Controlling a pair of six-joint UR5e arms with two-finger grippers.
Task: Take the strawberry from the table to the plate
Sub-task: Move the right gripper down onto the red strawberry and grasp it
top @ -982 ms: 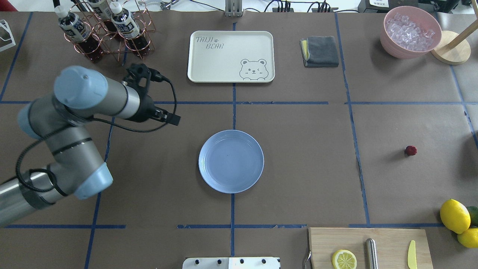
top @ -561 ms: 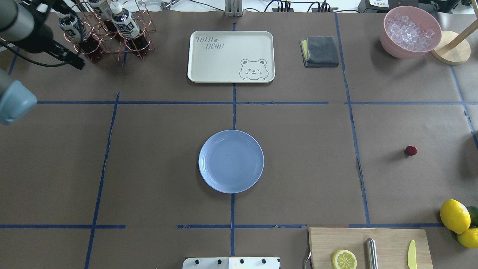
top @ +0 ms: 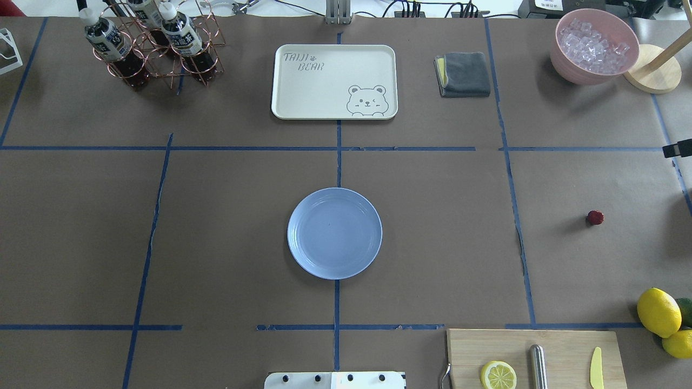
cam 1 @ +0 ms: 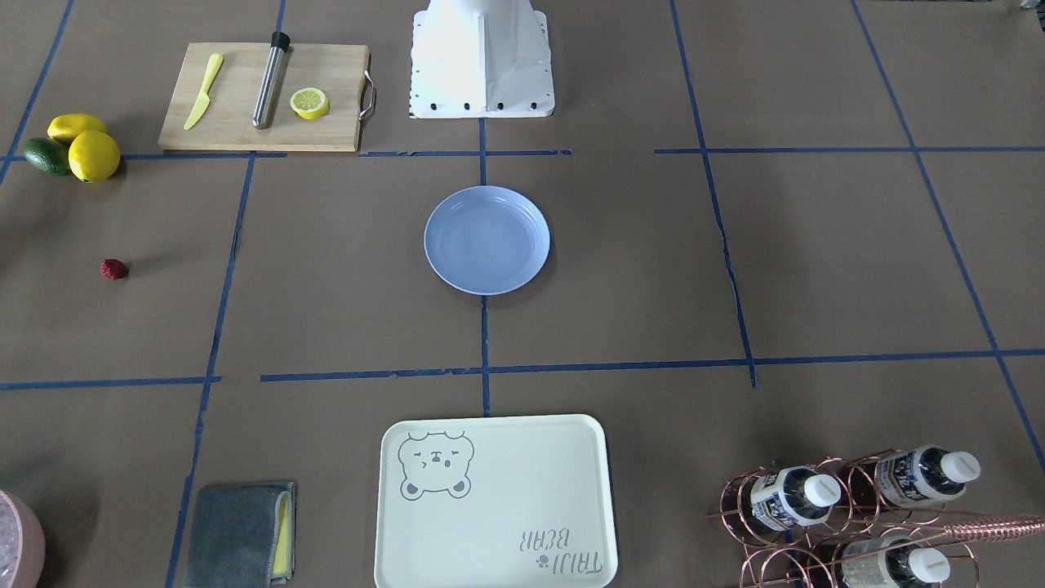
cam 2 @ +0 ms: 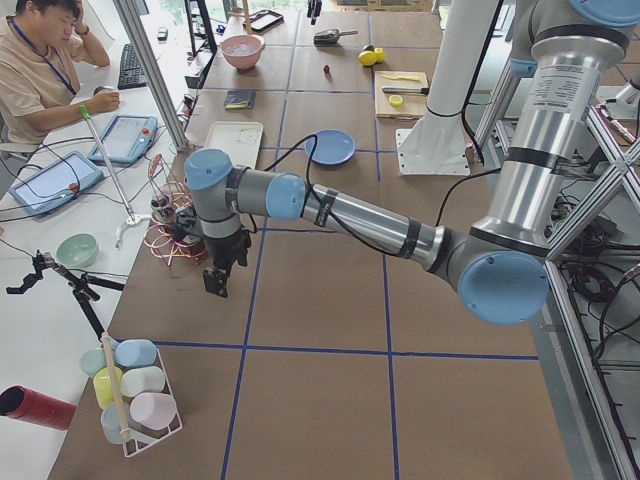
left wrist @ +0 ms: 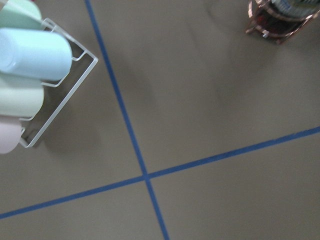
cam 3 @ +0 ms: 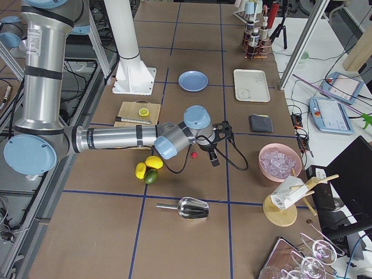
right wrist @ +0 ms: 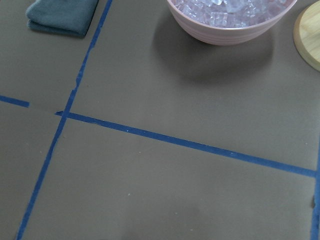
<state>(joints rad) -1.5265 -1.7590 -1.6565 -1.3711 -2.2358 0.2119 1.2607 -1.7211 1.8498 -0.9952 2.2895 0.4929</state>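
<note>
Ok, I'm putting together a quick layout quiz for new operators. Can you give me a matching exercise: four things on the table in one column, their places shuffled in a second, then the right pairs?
Things
1. strawberry
2. plate
3. lemon half
4. grey cloth

Places
A. on the wooden cutting board
B. middle of the table, empty
C. alone on bare paper, towards the robot's right
D. to one side of the bear tray, apart from it

Pairs: 1-C, 2-B, 3-A, 4-D
</note>
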